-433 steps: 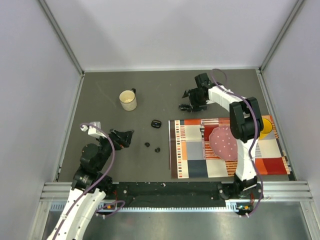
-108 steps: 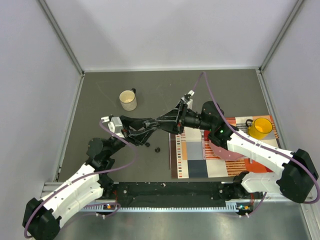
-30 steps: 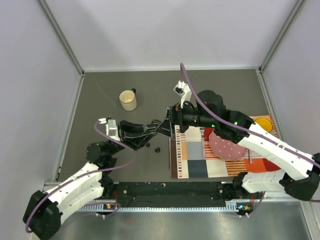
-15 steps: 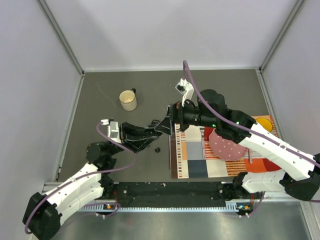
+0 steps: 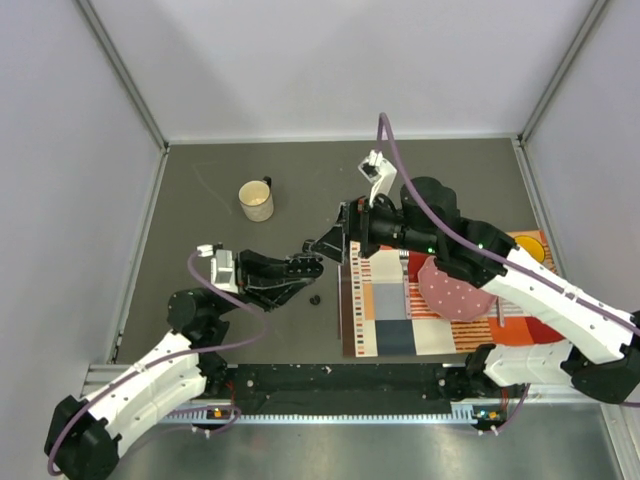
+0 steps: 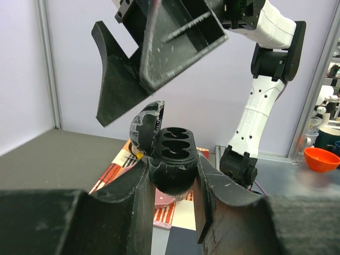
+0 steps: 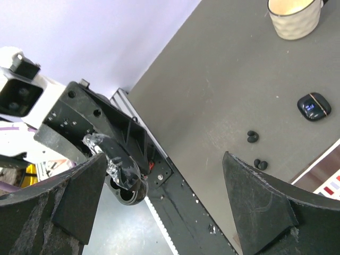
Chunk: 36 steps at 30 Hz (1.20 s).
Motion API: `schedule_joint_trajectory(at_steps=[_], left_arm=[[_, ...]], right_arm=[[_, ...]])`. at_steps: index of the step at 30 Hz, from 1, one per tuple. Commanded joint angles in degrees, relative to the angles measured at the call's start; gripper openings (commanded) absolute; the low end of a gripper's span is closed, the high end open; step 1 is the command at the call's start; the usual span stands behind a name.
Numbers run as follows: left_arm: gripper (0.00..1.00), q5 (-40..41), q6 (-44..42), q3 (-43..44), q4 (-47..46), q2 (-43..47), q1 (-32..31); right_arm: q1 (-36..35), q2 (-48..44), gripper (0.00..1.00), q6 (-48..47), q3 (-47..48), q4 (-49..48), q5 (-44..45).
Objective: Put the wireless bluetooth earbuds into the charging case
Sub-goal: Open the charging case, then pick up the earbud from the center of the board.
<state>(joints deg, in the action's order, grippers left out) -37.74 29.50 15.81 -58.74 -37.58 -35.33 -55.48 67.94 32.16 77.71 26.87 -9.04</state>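
Note:
My left gripper point(image 6: 172, 166) is shut on the black charging case point(image 6: 173, 157). Its lid stands open and its dark wells face up with nothing showing in them. From above, the left gripper point(image 5: 306, 266) holds the case over the grey table, left of the mat. My right gripper point(image 7: 170, 207) is open with nothing between its fingers and hangs just above the case point(image 7: 121, 178). From above, the right gripper point(image 5: 334, 241) sits just beyond the left one. Two black earbuds point(image 7: 253, 137) point(image 7: 260, 164) lie on the table; one earbud point(image 5: 315, 299) shows from above.
A second black case point(image 7: 314, 106) with a lit display lies on the table beyond the earbuds. A cream mug point(image 5: 256, 200) stands at the back left. A striped placemat point(image 5: 380, 325) on the right carries a pink disc point(image 5: 455, 288) and a yellow cup point(image 5: 533, 251).
The right gripper has drawn back and away from the case, opening slightly. The left gripper has pulled the case toward the near left, so the two grippers stand apart.

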Motion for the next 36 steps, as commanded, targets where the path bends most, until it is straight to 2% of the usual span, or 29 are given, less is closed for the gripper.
schedule_joint_trajectory(at_steps=[1,11,15,21,25,28,30,33,36], left_arm=[[0.0,1.6,-1.7,-1.1,0.5,2.8,-0.3],[0.0,6.4,-3.5,-3.8,4.5,8.0,-0.3],[0.0,8.6,-4.0,-4.3,6.3,12.3,-0.3],[0.0,12.3,-6.4,-2.6,17.9,20.9,-0.3],[0.0,13.9,-7.9,-1.6,23.6,25.1,-0.3],[0.0,15.1,-8.3,-1.2,26.1,27.6,-0.3],[0.0,15.4,-8.6,-1.1,26.9,28.9,-0.3],[0.0,15.2,-8.5,-1.0,28.2,29.8,-0.3],[0.0,14.7,-8.6,-0.6,29.7,30.4,-0.3]], right_arm=[[1.1,-2.8,0.9,1.5,2.2,-5.2,0.9],[7.1,-7.2,0.91,5.7,-2.2,-7.1,3.8],[11.9,-6.9,0.86,7.9,-7.3,-4.5,2.7],[12.3,-2.0,0.75,5.7,-11.5,-0.3,1.8],[12.2,3.1,0.67,11.3,-14.5,-0.2,-0.6],[12.1,5.7,0.62,17.3,-18.6,-3.7,-1.5],[11.4,6.2,0.58,20.6,-23.6,-9.7,-1.4],[9.2,7.1,0.54,26.4,-29.0,-16.8,0.8],[6.1,8.5,0.51,29.6,-31.2,-19.7,4.5]])
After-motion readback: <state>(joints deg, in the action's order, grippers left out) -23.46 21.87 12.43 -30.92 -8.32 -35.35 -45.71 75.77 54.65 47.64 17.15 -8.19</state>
